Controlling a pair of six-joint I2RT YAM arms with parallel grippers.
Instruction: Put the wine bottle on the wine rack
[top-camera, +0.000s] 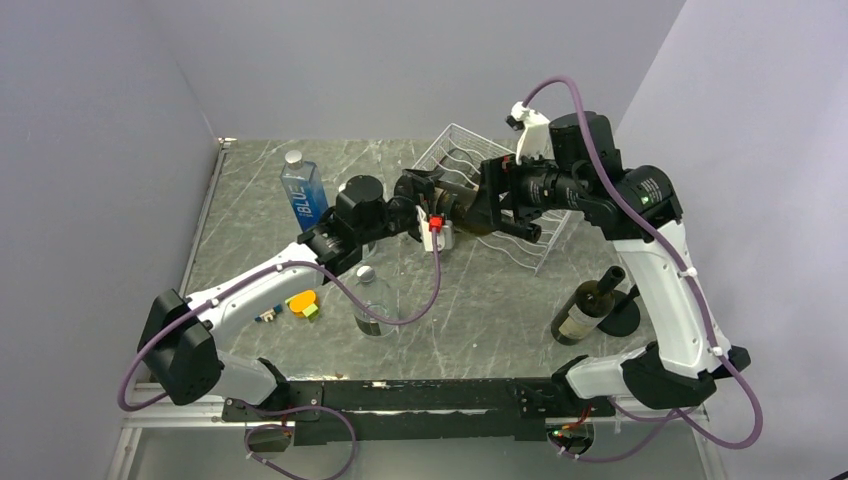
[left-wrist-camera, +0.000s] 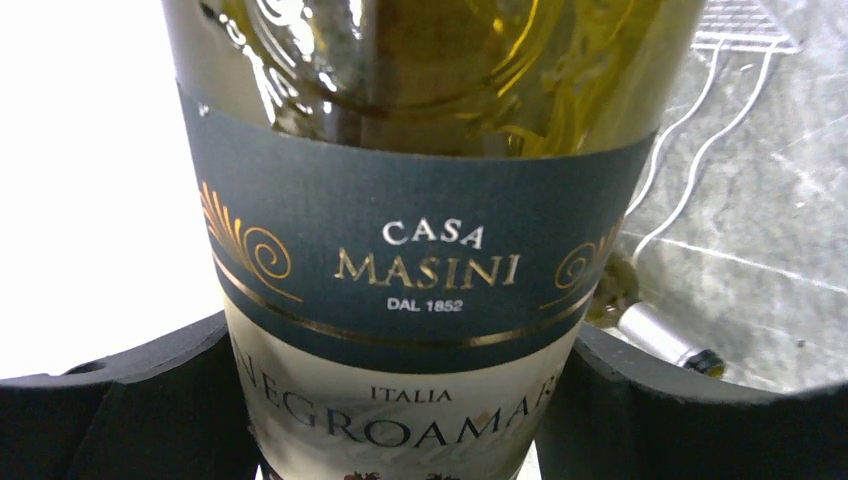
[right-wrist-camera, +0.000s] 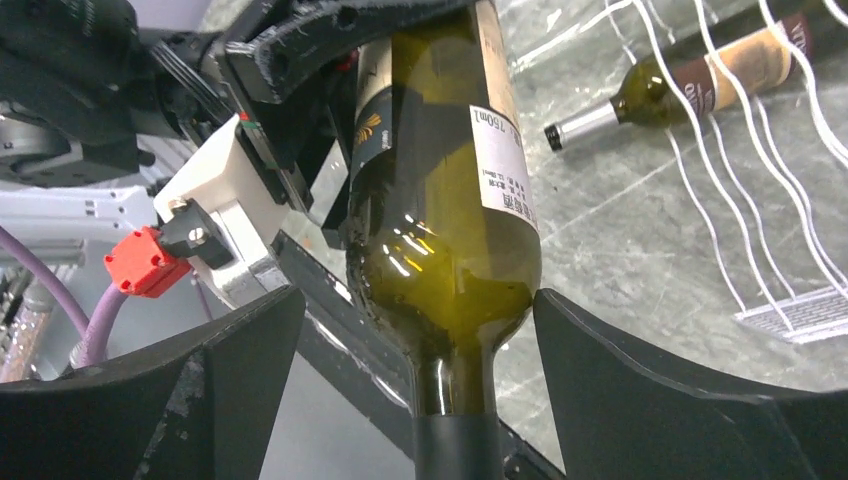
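Wine bottle (left-wrist-camera: 420, 150) front label (left-wrist-camera: 420, 270) reads "CASA MASINI, DAL 1852, ITALIA, NEGROAMAR"; back label (right-wrist-camera: 505, 165) shows "750ml"; water bottle (top-camera: 303, 195) reads "BLU".

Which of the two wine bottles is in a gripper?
The Casa Masini bottle, in the left gripper; the other wine bottle lies untouched in the wire rack.

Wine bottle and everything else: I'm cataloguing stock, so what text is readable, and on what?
"CASA MASINI": wine bottle, front label.
"DAL 1852": same label.
"ITALIA": same label.
"NEGROAMAR", cut off: same label.
"750ml": its back label; other lines too small.
"BLU", then unclear: water bottle.
Label of the lying bottle: blurred.
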